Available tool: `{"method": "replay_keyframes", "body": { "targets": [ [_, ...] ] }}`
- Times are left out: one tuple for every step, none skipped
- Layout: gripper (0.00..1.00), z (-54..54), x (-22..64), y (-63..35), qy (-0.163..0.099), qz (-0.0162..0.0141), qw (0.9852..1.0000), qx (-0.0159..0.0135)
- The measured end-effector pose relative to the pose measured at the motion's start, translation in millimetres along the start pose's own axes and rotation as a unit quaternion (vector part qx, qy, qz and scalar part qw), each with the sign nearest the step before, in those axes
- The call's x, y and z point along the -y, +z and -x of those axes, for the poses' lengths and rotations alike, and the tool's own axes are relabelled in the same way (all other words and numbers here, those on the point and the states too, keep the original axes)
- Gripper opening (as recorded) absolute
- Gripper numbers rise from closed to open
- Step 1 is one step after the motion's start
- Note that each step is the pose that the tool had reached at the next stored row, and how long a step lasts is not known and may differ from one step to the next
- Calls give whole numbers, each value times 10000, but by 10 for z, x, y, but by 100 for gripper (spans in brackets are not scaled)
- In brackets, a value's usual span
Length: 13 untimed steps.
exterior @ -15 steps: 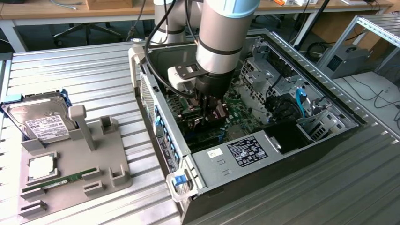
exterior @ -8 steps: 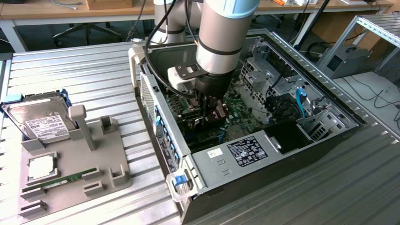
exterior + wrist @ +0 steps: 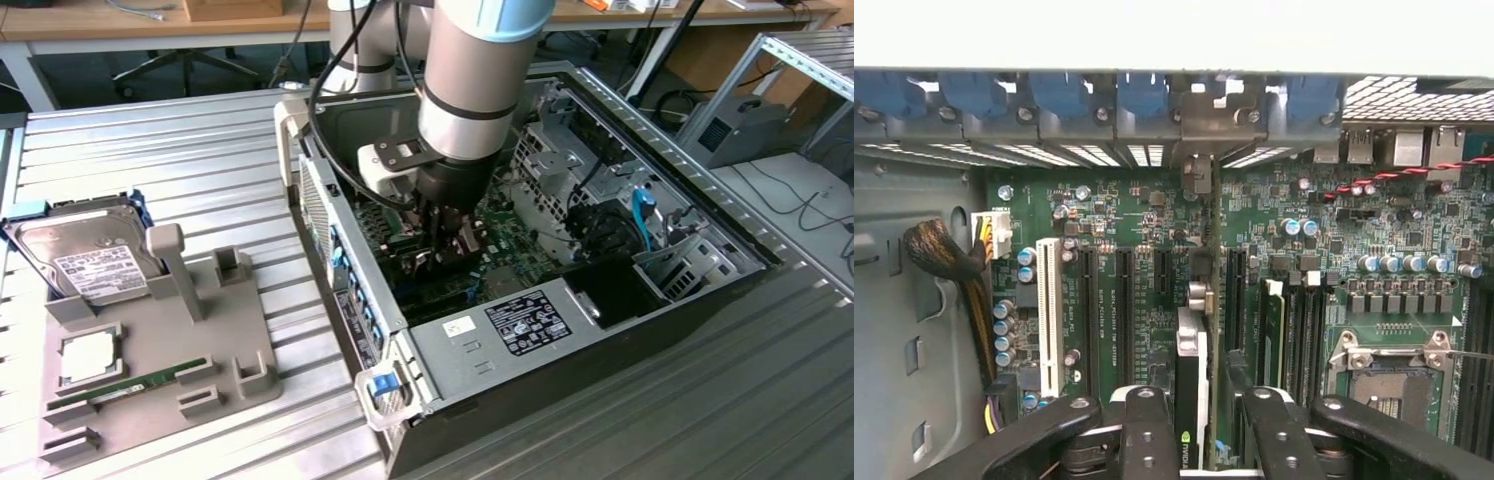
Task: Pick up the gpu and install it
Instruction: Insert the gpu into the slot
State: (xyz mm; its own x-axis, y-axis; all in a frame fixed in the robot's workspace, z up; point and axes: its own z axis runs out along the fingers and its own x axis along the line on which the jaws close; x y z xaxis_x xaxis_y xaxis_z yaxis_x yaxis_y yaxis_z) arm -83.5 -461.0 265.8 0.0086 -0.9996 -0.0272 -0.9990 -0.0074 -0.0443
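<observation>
The exterior view looks down from high at the open computer case (image 3: 534, 300); the wrist view looks closely at its motherboard (image 3: 1154, 260).

Little legible. Power supply (image 3: 534, 322) in the case, exterior view's lower centre — black label with white print, too small to read. Hard drive (image 3: 83, 262), left edge — white label, print unreadable. Motherboard (image 3: 1144, 260) silkscreen beside slots — illegible.

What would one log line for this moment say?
tool: inside computer case | gpu: upright, edge-on between its fingers, over motherboard slots
</observation>
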Motion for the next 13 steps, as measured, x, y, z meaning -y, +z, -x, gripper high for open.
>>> {"method": "replay_keyframes", "body": {
  "targets": [
    [33,0,0,0,0,-1,10000,1],
    [33,0,0,-6,0,1,10000,-2],
    [33,0,0,-11,0,0,10000,0],
    [33,0,1,-16,0,0,10000,0],
    [33,0,1,-22,0,0,10000,-1],
    [33,1,1,-29,0,0,10000,0],
    [33,2,2,-37,0,0,10000,0],
    [33,2,2,-48,0,0,10000,0],
    [33,4,3,-63,-1,0,10000,1],
    [33,5,4,-80,0,-1,10000,1],
    [33,6,5,-99,0,0,10000,1],
    [33,8,6,-124,0,0,10000,0],
    [33,10,7,-144,0,0,10000,0]
  ]
}}
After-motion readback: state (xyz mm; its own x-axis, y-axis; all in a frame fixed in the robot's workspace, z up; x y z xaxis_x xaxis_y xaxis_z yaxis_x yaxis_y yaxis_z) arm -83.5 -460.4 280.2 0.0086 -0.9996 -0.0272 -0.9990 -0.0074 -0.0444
